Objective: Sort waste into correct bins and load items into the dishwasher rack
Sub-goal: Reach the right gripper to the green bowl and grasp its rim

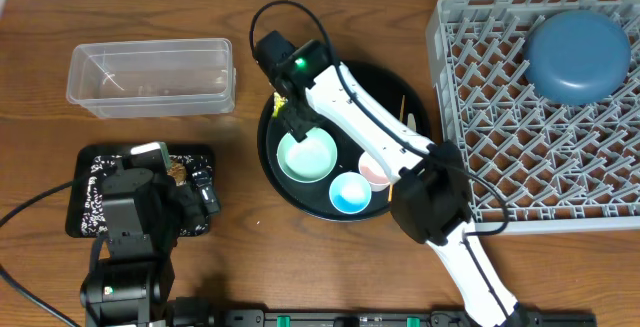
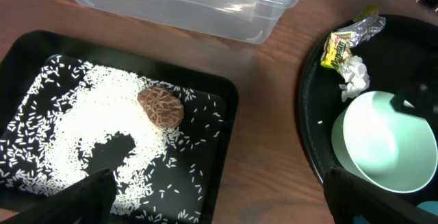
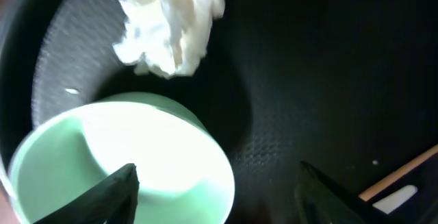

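From overhead, the rack (image 1: 500, 157) fills the right of the worktop (image 1: 280, 257), with the blue plate (image 1: 578, 55) lying face down in its far corner. The tub (image 1: 150, 77) stands far left. The round tray (image 1: 382, 79) in the middle carries the bowl (image 1: 307, 157), the blue cup (image 1: 350, 193) and the pink cup (image 1: 376, 171). This view hides most of the black tray (image 2: 19, 56) under the left arm. The left wrist view shows more of that tray: rice (image 2: 61, 142) is spread across it, and the brown lump (image 2: 161, 106) lies in it on the grains. The left hand (image 2: 219, 183) hangs over the tray, spread wide and holding nothing. The same view picks out the waste on the round tray just beyond the bowl: foil (image 2: 367, 27), yellow wrapper (image 2: 337, 49) and white paper (image 2: 354, 77), which the right arm covers from overhead. The right wrist view alone shows how the right hand (image 3: 219, 183) meets the bowl. Its fingers (image 3: 102, 196) stand apart, one over the bowl's inside and the other outside, with a gap to the rim. A chopstick (image 3: 400, 170) and the spoon (image 3: 395, 200) show at that view's lower right corner.
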Robot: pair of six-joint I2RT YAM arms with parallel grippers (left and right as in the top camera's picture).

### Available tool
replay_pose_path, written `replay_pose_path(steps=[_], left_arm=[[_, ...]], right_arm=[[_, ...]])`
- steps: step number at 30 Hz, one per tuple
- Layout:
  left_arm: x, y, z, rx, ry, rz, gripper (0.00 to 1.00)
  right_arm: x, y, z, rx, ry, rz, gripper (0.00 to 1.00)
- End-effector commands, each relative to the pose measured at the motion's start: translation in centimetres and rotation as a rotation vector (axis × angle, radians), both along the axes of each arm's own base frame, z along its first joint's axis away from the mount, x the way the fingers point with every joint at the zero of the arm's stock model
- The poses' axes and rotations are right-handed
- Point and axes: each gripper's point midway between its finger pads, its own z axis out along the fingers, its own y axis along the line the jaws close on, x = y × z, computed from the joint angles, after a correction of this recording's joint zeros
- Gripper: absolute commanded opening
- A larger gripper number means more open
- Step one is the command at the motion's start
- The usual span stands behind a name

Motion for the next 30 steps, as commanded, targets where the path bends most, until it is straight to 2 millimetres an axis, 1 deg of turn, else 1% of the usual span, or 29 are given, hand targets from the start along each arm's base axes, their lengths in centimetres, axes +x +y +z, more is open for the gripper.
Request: replay_pose_path(steps=[1,5,9,10,12,15,16,19,20,24,25,30], left_arm=[[0.1,0.1,0.4,-0.01,-0.011,0.017,0.98],[0.1,0.1,0.4,-0.01,-0.011,0.017,0.98],[0.1,0.1,0.4,-0.01,-0.011,0.017,0.98],[0.1,0.1,0.4,-0.01,-0.011,0.017,0.98],[0.1,0.1,0.4,-0.01,-0.011,0.017,0.98],[0.1,0.1,0.4,-0.01,-0.011,0.017,0.98],[0.1,0.1,0.4,-0.01,-0.011,0.017,0.98],[0.1,0.1,0.4,-0.01,-0.011,0.017,0.98],[0.1,0.1,0.4,-0.01,-0.011,0.017,0.98],[0.1,0.1,0.4,-0.01,-0.011,0.017,0.98],[0.1,0.1,0.4,-0.01,-0.011,0.017,0.98],[0.1,0.1,0.4,-0.01,-0.011,0.017,0.98]], right_arm=[[0.2,-1.1,-1.5,-0.046,0.031,0.019,0.64],[-0.8,-0.7,-2.3,-0.027,0.098,0.07,0.61],[-1.0,-0.9,-3.5,-0.041,0.119,0.069,0.59],[-1.0,-0.9,-3.9,-0.046,0.124,0.069,0.57],[-1.0,-1.0,-4.6,-0.054,0.135,0.066,0.49],[-1.0,-1.2,-5.3,-0.063,0.146,0.061,0.44],[-1.0,-1.3,-5.4,-0.064,0.147,0.061,0.42],[-1.0,-1.4,-5.6,-0.067,0.148,0.06,0.33],[-0.9,-1.4,-5.6,-0.069,0.146,0.059,0.28],[-0.5,-1.9,-5.5,-0.075,0.137,0.038,0.04],[-0.4,-2.0,-5.5,-0.074,0.138,0.035,0.01],[-0.1,-2.2,-4.7,-0.051,0.136,-0.003,0.01]])
